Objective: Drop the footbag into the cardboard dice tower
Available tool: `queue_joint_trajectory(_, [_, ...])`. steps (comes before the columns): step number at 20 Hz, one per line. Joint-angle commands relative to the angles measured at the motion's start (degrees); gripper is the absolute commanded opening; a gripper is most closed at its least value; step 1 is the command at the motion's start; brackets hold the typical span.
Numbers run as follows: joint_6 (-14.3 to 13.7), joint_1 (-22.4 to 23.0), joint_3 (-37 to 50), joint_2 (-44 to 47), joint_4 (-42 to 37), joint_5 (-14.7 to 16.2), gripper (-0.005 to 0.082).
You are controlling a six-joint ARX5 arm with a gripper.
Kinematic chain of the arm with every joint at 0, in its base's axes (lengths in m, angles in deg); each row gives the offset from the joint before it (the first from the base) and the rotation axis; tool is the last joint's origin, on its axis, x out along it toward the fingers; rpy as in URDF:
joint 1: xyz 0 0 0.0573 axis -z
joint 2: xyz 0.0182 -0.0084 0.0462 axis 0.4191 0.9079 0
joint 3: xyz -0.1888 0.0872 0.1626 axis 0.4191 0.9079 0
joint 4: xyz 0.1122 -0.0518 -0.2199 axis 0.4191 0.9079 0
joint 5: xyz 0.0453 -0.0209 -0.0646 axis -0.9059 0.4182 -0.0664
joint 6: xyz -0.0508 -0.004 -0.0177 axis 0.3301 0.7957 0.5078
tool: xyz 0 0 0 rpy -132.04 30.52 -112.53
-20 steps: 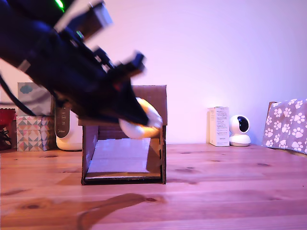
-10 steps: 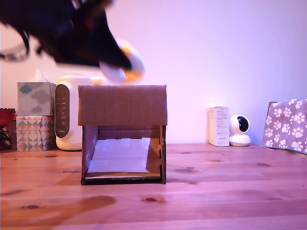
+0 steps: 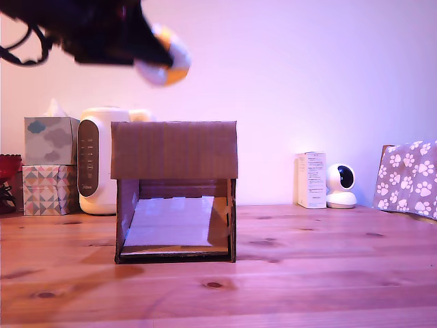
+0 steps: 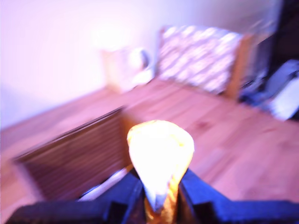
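Nearest, we see the brown corrugated cardboard dice tower (image 3: 175, 191) standing on the knotty wooden table (image 3: 314, 273). Above it, our dark gripper (image 3: 147, 51) pinches the small yellow-and-white stitched footbag (image 3: 164, 56). Farther back stands a white appliance (image 3: 95, 162).

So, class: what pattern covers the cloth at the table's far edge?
White paw prints, clearest in the exterior view.

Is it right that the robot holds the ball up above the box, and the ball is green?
Not quite. The ball is yellow-orange and white, not green; the wrist view shows it clamped between the fingers. The rest holds: in the exterior view the gripper holds it above the box.
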Motion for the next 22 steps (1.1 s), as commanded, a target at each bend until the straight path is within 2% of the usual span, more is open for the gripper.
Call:
queue_joint_trajectory(1, [-0.46,-1.70,-4.48,1.84,1.44,2.29,0.0049])
queue_joint_trajectory(8, [-0.48,-7.50,-22.10,15.41,16.20,10.84,0.0050])
queue_joint_trajectory(15, [-1.09,-9.22,-27.12,23.34,18.49,11.74,0.0067])
queue_joint_trajectory(16, [-1.60,-9.22,-27.15,23.34,18.47,11.74,0.0141])
queue_joint_trajectory(17, [-2.43,-9.22,-27.19,23.30,18.08,11.74,0.0296])
queue_joint_trajectory(18, [-2.38,-9.22,-27.45,23.19,18.03,11.74,0.0491])
queue_joint_trajectory(19, [-2.38,-9.20,-28.02,23.17,18.58,11.80,0.0645])
queue_joint_trajectory(20, [-2.38,-9.16,-28.65,22.91,19.96,12.04,0.0721])
queue_joint_trajectory(22, [-2.38,-9.07,-29.55,22.38,22.53,12.04,0.0722])
